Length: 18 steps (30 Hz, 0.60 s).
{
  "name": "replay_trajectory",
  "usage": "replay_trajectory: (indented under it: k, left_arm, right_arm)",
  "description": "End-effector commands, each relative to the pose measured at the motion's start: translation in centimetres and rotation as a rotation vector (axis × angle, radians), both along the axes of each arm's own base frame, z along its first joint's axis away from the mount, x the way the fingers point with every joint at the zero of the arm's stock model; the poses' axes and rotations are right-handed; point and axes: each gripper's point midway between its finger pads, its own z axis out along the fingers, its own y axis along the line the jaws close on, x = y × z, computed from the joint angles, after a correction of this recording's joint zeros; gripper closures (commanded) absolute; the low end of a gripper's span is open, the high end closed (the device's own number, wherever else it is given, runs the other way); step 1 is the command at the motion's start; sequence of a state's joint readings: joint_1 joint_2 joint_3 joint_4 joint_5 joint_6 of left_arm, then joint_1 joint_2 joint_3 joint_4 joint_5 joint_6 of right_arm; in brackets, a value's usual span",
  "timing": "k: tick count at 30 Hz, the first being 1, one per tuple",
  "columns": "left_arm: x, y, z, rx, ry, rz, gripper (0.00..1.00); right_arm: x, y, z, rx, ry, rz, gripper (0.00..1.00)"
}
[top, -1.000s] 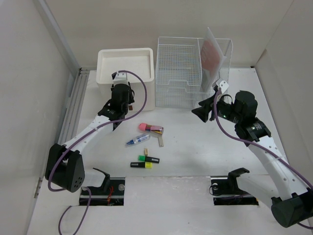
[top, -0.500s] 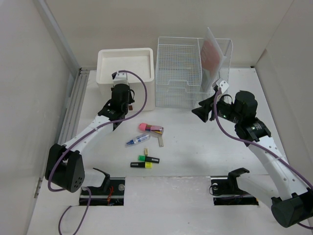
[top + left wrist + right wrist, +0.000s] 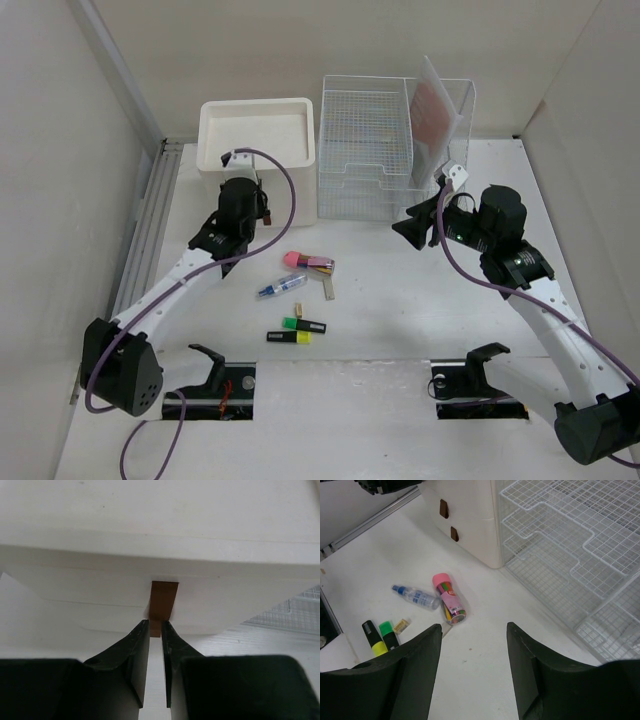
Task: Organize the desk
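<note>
The left gripper (image 3: 155,627) has its fingers drawn almost together, a thin slit between them at bottom centre of the left wrist view. The brown tab (image 3: 164,597) shows in that slit, but whether it is pinched cannot be told. A shallow hold would likely slip off under a pull, or the white drawer box (image 3: 150,540) might drag across the desk (image 3: 400,300), which fills the top view's lower half. The right gripper (image 3: 412,225), right of centre, gapes empty.

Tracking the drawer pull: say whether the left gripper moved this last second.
Yes. Left gripper, almost shut near the brown handle, drew slightly back from the white drawer box.
</note>
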<state>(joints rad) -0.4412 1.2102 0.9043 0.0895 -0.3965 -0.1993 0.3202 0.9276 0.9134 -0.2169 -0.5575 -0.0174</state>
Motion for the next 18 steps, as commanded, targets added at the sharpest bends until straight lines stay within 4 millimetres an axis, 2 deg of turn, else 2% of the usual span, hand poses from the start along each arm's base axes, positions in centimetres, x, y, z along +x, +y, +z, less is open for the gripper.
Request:
replay_trajectory:
  k: [1, 7, 12, 13, 14, 15, 18]
  left_arm:
    - [-1.08, 0.53, 0.38, 0.009, -0.005, -0.002, 0.87]
    - [-1.76, 0.56, 0.58, 0.011, -0.005, -0.022, 0.96]
    - [-1.98, 0.50, 0.46, 0.008, -0.003, -0.031, 0.96]
    - [-1.98, 0.50, 0.46, 0.008, -0.003, -0.031, 0.91]
    - [-2.00, 0.34, 0.44, 0.005, -0.002, -0.039, 0.82]
    - [-1.85, 0.27, 0.73, 0.000, -0.015, -0.039, 0.64]
    - [-1.23, 0.01, 0.79, 0.008, -0.015, -0.042, 0.54]
  right_arm:
    - [-0.03, -0.16, 1.78, 0.029, -0.051, -0.009, 0.40]
    - [-0.03, -0.16, 1.78, 0.029, -0.051, -0.009, 0.40]
    - [-0.03, -0.16, 1.78, 0.029, -0.051, -0.009, 0.40]
    - [-0.03, -0.16, 1.78, 0.029, -0.051, -0.009, 0.40]
    - [-0.03, -0.16, 1.78, 0.029, -0.051, -0.009, 0.40]
    - [-0.03, -0.16, 1.78, 0.029, -0.051, -0.009, 0.40]
    - [-0.03, -0.16, 1.78, 0.029, -0.051, -0.009, 0.40]
